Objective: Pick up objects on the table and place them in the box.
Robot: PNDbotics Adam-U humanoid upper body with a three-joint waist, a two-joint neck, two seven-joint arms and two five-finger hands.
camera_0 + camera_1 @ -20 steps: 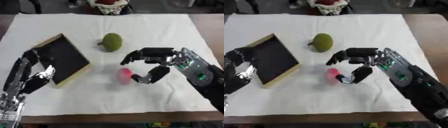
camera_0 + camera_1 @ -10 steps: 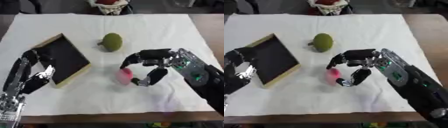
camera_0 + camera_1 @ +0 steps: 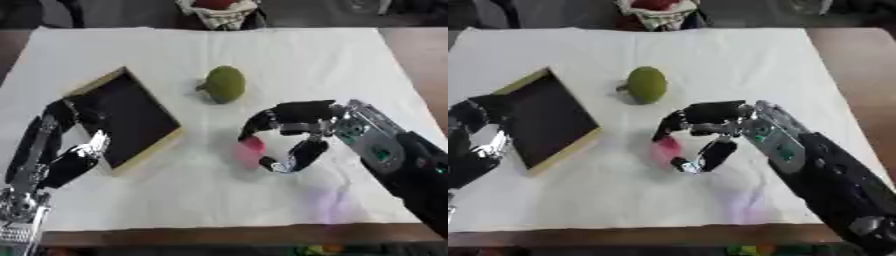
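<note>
White cloth (image 3: 289,60) covers your brown table (image 3: 420,45), and it looks soft and a bit wrinkled. Nearest to you, at the lower left, your left hand (image 3: 74,162) rests idle by the near corner of the box. Its black and silver fingers are relaxed and hold nothing.

Your right hand (image 3: 297,137) comes in from the right, near the middle of the cloth. Its dark fingers (image 3: 276,117) arch over a small pink round thing (image 3: 251,146), and the thumb curls in from below. The pink thing sits in the gap between them, touching the cloth. You cannot tell if the fingers are touching it. It looks smooth and soft-edged, and it is too blurry to say what it is.

To the left lies a flat square box with a black inside and a pale wooden rim (image 3: 131,117), turned at an angle like a diamond. It has nothing in it.

Further back, past the pink thing, sits a round bumpy olive-green fruit with a short stem (image 3: 226,84), well apart from your hand and the box.

At the far edge, something red sits in a crumpled white wrap (image 3: 219,7).
</note>
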